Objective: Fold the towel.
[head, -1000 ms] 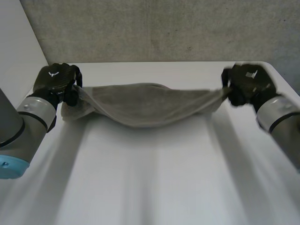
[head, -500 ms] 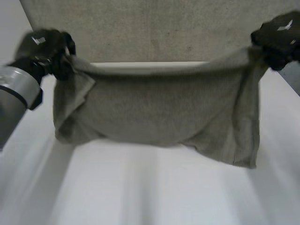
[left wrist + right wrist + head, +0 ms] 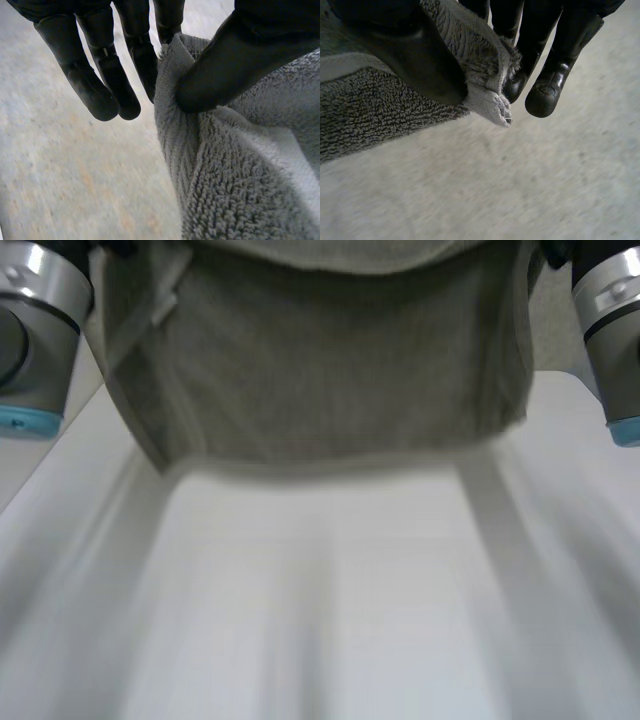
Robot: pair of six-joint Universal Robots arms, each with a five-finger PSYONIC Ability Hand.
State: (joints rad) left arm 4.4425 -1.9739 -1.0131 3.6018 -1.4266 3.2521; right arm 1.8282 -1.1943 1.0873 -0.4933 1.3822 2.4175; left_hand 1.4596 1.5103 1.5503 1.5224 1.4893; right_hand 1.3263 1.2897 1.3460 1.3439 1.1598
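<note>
One white table (image 3: pixel 320 620) lies across the lower frame. One grey terry towel (image 3: pixel 320 360) hangs spread across the upper frame between two arms, the left arm (image 3: pixel 35 335) at upper left and the right arm (image 3: pixel 615 340) at upper right. The left hand (image 3: pixel 240 55) pinches the towel's edge between thumb and fingers, and the right hand (image 3: pixel 415 55) pinches a corner likewise.

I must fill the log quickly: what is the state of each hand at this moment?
Left hand: shut on the towel, thumb pinching its edge against a finger.
Right hand: shut on the towel, thumb pinching a corner.
</note>
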